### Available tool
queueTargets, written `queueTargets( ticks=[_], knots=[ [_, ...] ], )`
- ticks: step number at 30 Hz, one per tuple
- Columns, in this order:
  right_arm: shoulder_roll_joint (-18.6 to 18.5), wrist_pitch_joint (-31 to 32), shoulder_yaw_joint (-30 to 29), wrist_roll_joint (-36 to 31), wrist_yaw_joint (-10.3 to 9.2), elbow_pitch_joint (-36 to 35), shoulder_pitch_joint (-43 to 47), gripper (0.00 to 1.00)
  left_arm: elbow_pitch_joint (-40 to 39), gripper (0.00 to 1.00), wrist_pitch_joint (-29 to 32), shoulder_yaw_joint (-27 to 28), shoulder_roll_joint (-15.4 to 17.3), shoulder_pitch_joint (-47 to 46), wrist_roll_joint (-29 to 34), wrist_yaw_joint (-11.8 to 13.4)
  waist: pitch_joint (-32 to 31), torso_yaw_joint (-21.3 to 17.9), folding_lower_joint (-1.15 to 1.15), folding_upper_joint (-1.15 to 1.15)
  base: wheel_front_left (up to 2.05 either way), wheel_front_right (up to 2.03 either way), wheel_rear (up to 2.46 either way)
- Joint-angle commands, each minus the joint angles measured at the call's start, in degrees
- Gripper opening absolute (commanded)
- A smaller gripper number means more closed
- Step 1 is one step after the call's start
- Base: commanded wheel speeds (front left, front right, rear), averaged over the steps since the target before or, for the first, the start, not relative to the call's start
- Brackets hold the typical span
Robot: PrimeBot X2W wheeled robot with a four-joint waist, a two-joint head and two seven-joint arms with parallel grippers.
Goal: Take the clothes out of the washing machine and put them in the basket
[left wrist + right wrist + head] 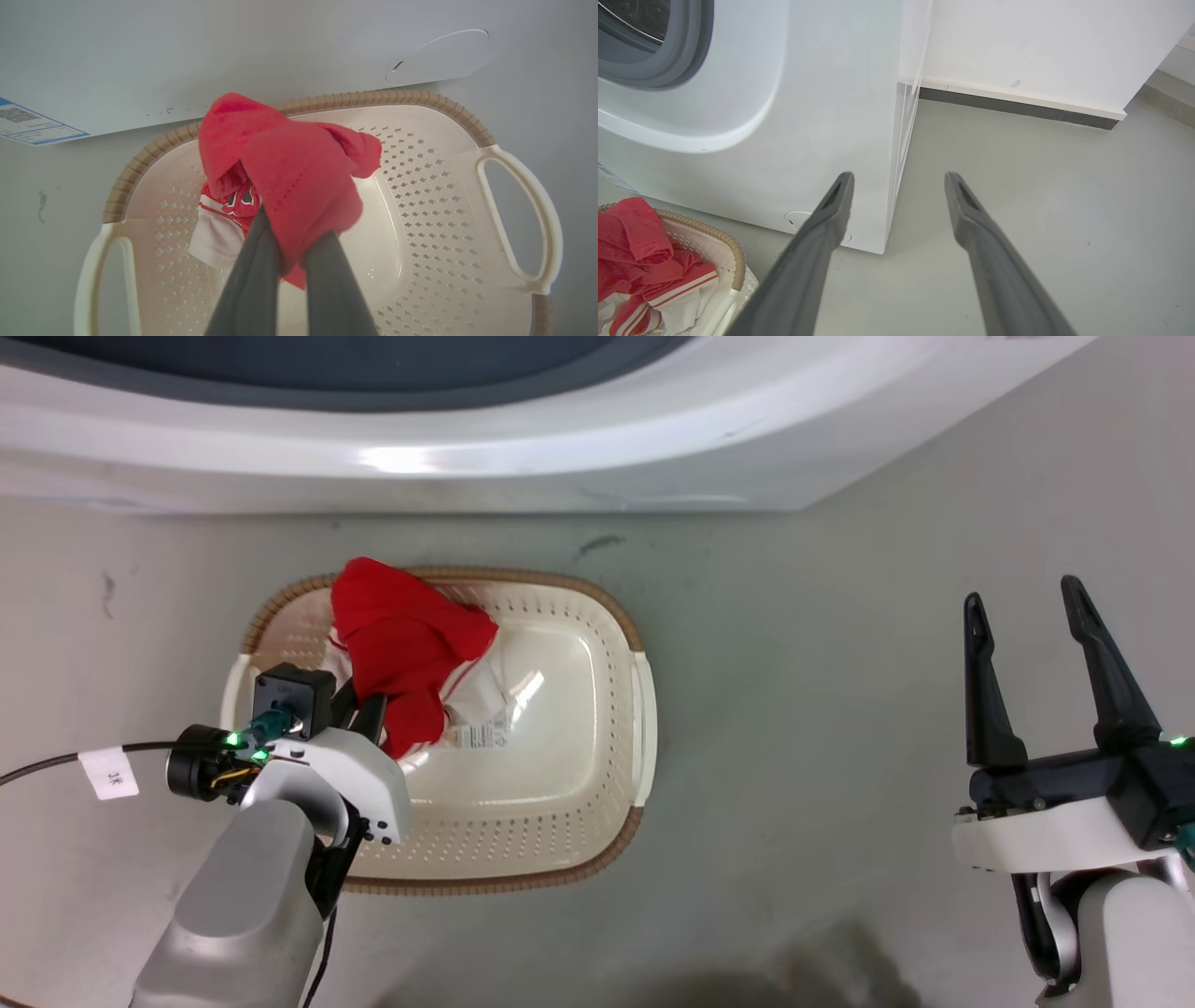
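Note:
The cream basket [597, 597] sits on the floor in front of the washing machine [560, 439]. My left gripper [369, 709] hangs over the basket's left half, shut on a plain red garment [401, 635] that drapes down from the fingers [252, 275]. Under it in the basket lies a red garment with white stripes and panels [217, 233]. My right gripper [1022, 602] stands open and empty over bare floor, well to the right of the basket. In the right wrist view the grey porthole rim [672, 60] of the washing machine [808, 116] shows at the upper left.
Grey floor [822, 709] surrounds the basket. A white wall with a dark skirting strip [1017, 105] runs to the right of the machine. A black cable with a white tag [107, 773] trails off my left wrist.

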Motion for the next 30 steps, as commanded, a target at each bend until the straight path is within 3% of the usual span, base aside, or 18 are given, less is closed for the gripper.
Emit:
queueTargets(
  ticks=[1, 10, 19, 20, 21, 22, 30],
  knots=[
    [0.05, -0.12, 0.14, 0.11, -0.04, -0.48, -1.17, 1.0, 0.63, 0.0, -0.12, 0.29, -0.19, -0.51, 0.03, -0.04, 2.89, -1.03, -0.01, 0.0, 0.0, 0.0, 0.0],
    [0.05, -0.12, -0.27, 0.49, -0.05, -3.05, -1.23, 1.0, 13.0, 0.0, -0.13, 0.63, -0.46, -7.2, 0.26, -0.86, 9.52, -2.67, -0.01, 0.0, 0.0, 0.0, 0.0],
    [0.04, -0.12, -1.19, -0.38, -0.05, -3.83, -1.69, 1.0, 16.8, 0.0, -0.13, 1.79, -1.38, -10.63, -0.01, -0.97, 11.68, -2.27, -0.01, 0.0, 0.0, 0.0, 0.0],
    [0.04, -0.12, -1.14, -0.58, -0.05, -3.6, -1.79, 1.0, 16.88, 0.12, -0.13, 1.85, -1.6, -10.62, 0.14, -0.98, 11.37, -2.17, -0.01, 0.0, 0.0, 0.0, 0.0],
    [0.05, -0.12, -0.97, -0.7, -0.05, -3.41, -1.93, 1.0, 17.03, 0.66, -0.13, 1.89, -1.79, -10.42, 0.31, -0.99, 10.94, -2.1, -0.01, 0.0, 0.0, 0.0, 0.0],
    [0.04, -0.12, -0.8, -0.76, -0.05, -3.28, -2.06, 1.0, 17.21, 1.0, -0.13, 1.93, -1.92, -10.07, 0.44, -1.0, 10.4, -2.04, -0.01, 0.0, 0.0, 0.0, 0.0],
    [0.04, -0.12, 0.54, -0.27, -0.05, -1.7, -1.82, 1.0, 15.44, 1.0, -0.13, 3.84, -2.47, -5.17, 1.01, -1.02, 3.02, -2.06, -0.01, 0.0, 0.0, 0.0, 0.0]
  ],
)
